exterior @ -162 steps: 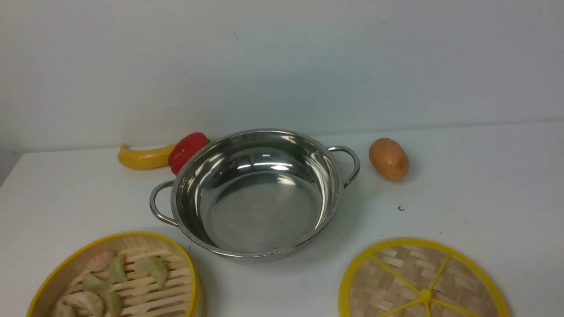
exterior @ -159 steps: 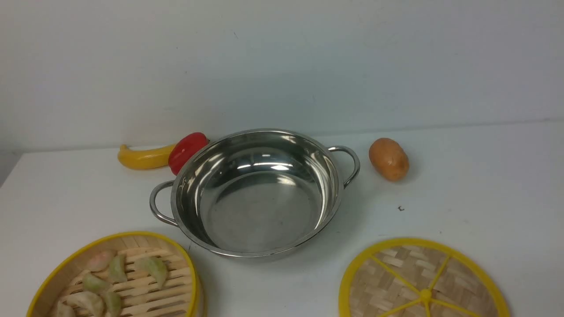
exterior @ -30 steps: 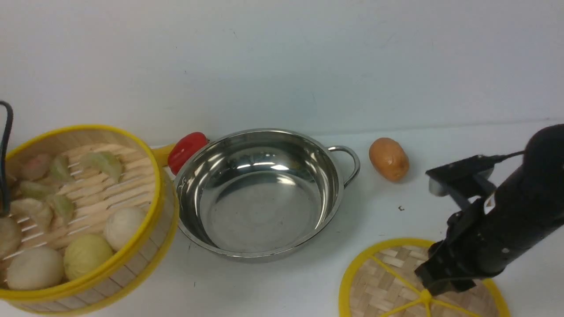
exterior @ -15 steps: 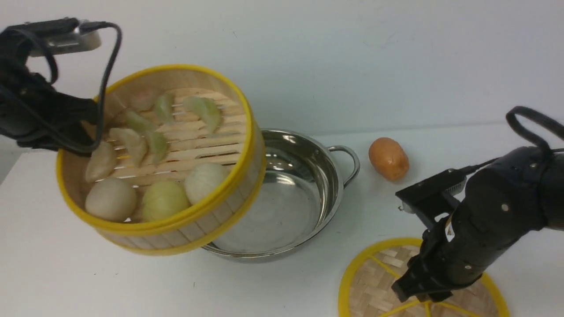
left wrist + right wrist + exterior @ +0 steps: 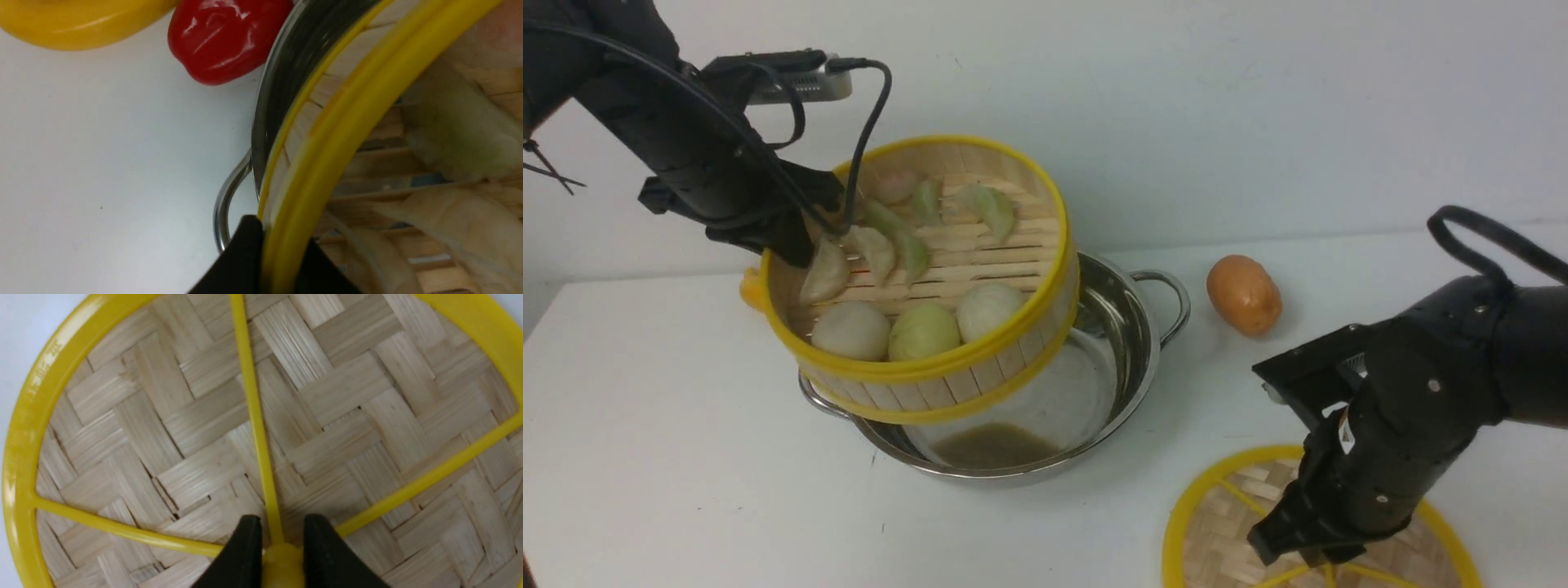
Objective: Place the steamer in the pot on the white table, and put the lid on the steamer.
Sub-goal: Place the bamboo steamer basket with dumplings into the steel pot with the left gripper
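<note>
The steamer, a yellow-rimmed bamboo basket with dumplings and buns, hangs tilted in the air over the left half of the steel pot. My left gripper is shut on its far-left rim, one finger inside and one outside. The pot stands on the white table. The woven lid lies flat at the front right. My right gripper reaches down onto it, its fingers closed against both sides of the central yellow knob.
A brown potato lies right of the pot. Behind the pot's left side lie a red pepper and a yellow banana, mostly hidden by the steamer in the front view. The pot's wire handle sticks out below the steamer rim.
The left arm has carried the steamer up and rightward from the table's left side to above the pot. The right gripper's fingers have closed in on the lid's knob.
</note>
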Action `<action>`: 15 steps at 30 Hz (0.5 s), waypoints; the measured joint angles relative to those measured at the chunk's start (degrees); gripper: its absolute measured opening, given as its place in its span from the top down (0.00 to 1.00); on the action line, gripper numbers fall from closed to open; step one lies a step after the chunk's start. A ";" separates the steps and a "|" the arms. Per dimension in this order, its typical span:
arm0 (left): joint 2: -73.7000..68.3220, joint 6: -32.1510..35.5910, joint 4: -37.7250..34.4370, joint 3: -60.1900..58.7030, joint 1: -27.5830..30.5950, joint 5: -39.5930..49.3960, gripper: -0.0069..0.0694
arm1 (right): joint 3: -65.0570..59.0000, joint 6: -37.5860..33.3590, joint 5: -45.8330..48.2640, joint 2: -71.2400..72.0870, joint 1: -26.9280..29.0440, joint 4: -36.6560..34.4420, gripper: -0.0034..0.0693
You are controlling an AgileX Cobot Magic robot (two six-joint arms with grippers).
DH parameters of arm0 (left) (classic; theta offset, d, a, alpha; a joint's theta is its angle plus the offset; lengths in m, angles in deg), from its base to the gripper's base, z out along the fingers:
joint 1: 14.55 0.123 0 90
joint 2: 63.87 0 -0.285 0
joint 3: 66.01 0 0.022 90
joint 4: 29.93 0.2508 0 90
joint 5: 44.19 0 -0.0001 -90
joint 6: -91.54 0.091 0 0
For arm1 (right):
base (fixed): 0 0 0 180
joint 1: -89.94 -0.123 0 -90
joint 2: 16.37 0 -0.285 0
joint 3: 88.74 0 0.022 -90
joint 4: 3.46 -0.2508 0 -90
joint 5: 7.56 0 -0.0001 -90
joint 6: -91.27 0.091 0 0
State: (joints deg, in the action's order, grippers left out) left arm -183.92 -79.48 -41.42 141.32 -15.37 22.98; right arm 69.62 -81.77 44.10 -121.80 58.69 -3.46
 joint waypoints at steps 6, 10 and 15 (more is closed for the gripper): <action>-4.00 0.63 0.05 0.77 -1.85 -3.12 0.87 | 2.75 0.00 9.03 4.49 0.00 0.00 0.76; -5.96 0.67 -0.01 0.89 -3.26 -5.77 0.87 | 5.19 0.00 13.99 8.43 0.00 0.34 0.76; -9.04 0.67 1.21 0.95 -5.08 -6.65 0.87 | 6.23 0.59 18.18 12.58 0.00 2.23 0.76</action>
State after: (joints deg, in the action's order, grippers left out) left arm -192.95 -78.81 -40.22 142.27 -20.45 16.33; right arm 75.85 -81.18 62.27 -109.21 58.69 -1.23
